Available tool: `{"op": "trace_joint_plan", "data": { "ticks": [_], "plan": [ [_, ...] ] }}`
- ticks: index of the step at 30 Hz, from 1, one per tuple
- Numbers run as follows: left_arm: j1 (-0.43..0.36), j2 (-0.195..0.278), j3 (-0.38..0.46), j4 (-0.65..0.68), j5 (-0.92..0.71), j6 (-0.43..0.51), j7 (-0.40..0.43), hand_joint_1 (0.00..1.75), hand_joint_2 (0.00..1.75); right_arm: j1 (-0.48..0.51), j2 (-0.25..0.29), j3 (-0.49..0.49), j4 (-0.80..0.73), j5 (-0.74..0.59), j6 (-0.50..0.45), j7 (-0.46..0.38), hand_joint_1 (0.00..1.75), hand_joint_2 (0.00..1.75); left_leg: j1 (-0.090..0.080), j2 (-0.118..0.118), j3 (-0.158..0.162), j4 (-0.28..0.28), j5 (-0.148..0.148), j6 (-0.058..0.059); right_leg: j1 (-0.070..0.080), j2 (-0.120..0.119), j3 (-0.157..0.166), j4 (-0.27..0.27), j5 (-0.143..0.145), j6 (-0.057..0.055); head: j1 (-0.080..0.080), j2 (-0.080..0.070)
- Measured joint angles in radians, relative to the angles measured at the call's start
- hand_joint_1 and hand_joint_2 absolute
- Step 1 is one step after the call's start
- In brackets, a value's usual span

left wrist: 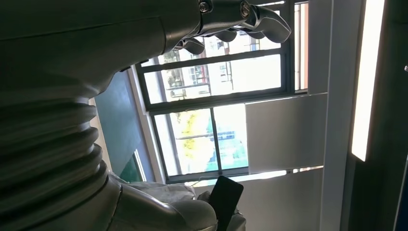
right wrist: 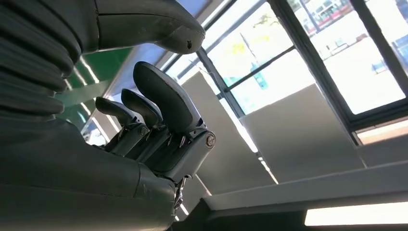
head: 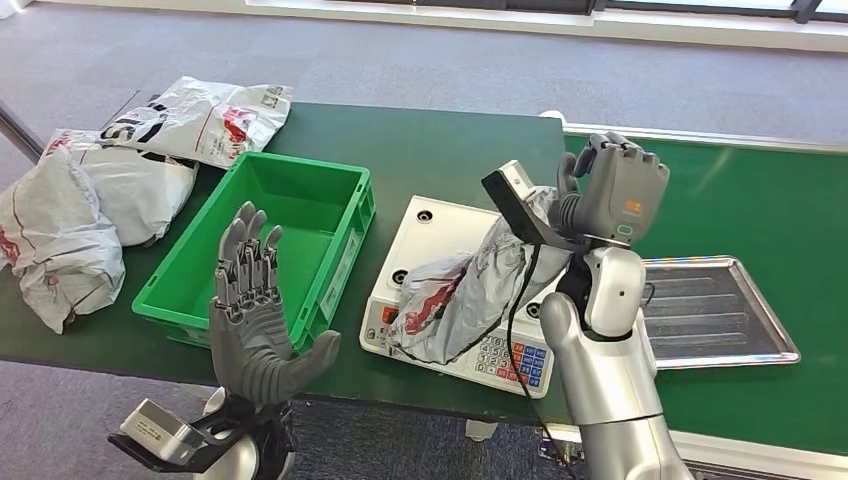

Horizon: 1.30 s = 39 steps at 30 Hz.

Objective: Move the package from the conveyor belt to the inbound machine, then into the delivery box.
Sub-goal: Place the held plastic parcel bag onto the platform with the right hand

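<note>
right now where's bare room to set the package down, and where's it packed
The green bin is bare inside. The green tabletop is also free behind the bin and the scale, and the metal tray on the belt is bare. Crowded: the table's left end under piled mail bags, and the scale top, where the grey package lies.

The left hand point(head: 258, 310) is raised upright at the lower left of the head view, its fingers point(head: 248, 262) straight, spread apart and pointing up and away, the thumb stretched out to the side; it holds nothing. The wrist camera sits just below it on the forearm. The right arm point(head: 610, 390) rises steeply from the bottom edge, silver, bent at the wrist. The right hand point(head: 615, 190) sits at the top of it, back toward the head camera, fingers point(right wrist: 159, 103) curled inward toward the palm, with nothing between them in the right wrist view.
</note>
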Motion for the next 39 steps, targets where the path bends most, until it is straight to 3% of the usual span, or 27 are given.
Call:
{"op": "trace_joint_plan", "data": {
  "ticks": [10, 19, 20, 23, 24, 27, 29, 39],
  "plan": [
    [-0.001, 0.000, -0.006, 0.018, 0.007, -0.001, 0.004, 0.00, 1.75, -0.106, -0.034, -0.109, 0.229, 0.012, 0.022, 0.066, 1.75, 1.75, 0.000, 0.000, -0.001, 0.000, 0.000, 0.000, 0.000, 0.000, -0.001, 0.000, 0.000, 0.000, 0.000, 0.000],
    [-0.001, 0.000, -0.009, 0.019, 0.010, -0.001, 0.005, 0.00, 1.75, -0.138, -0.045, -0.127, 0.297, 0.016, 0.026, 0.073, 1.75, 1.75, 0.000, 0.000, -0.001, 0.000, 0.000, 0.000, 0.000, 0.000, -0.002, 0.000, 0.000, 0.000, 0.000, 0.000],
    [-0.001, 0.000, -0.009, 0.020, 0.010, -0.001, 0.005, 0.00, 1.75, -0.138, -0.045, -0.127, 0.301, 0.017, 0.027, 0.075, 1.61, 1.75, 0.000, 0.000, -0.001, 0.000, 0.000, 0.000, 0.000, 0.000, -0.002, 0.000, 0.000, 0.000, 0.000, 0.000],
    [-0.001, 0.000, -0.010, 0.020, 0.010, -0.001, 0.005, 0.00, 1.75, -0.147, -0.045, -0.128, 0.321, 0.032, 0.067, 0.106, 0.31, 1.75, 0.000, 0.000, -0.001, 0.000, 0.000, 0.000, 0.000, 0.000, -0.002, 0.000, 0.000, 0.000, 0.000, 0.000],
    [-0.001, 0.000, -0.011, 0.020, 0.010, -0.001, 0.005, 0.00, 1.75, -0.156, -0.045, -0.130, 0.335, 0.043, 0.110, 0.133, 0.00, 1.75, 0.000, 0.000, -0.001, 0.000, 0.000, 0.000, 0.000, 0.000, -0.002, 0.000, 0.000, 0.000, 0.000, 0.000],
    [-0.001, 0.000, -0.014, 0.020, 0.010, -0.001, 0.006, 0.00, 1.75, -0.189, -0.046, -0.134, 0.398, 0.077, 0.292, 0.236, 0.00, 1.75, 0.000, 0.001, -0.001, 0.000, 0.000, 0.000, 0.000, 0.000, -0.002, 0.000, 0.000, 0.000, 0.000, 0.000],
    [-0.001, -0.003, -0.014, 0.020, 0.010, -0.001, 0.007, 0.00, 1.75, -0.204, -0.047, -0.136, 0.438, 0.087, 0.358, 0.274, 0.00, 1.75, 0.000, 0.000, -0.001, 0.000, 0.001, -0.001, 0.000, 0.000, -0.002, 0.000, 0.001, 0.000, 0.000, 0.000],
    [-0.001, -0.007, -0.014, 0.023, 0.009, -0.003, 0.009, 0.00, 1.75, -0.242, -0.047, -0.139, 0.527, 0.094, 0.375, 0.297, 0.00, 1.75, 0.000, 0.001, -0.002, 0.000, 0.001, -0.001, 0.000, 0.000, -0.003, 0.000, 0.001, 0.000, 0.000, 0.000]
  ]
}}
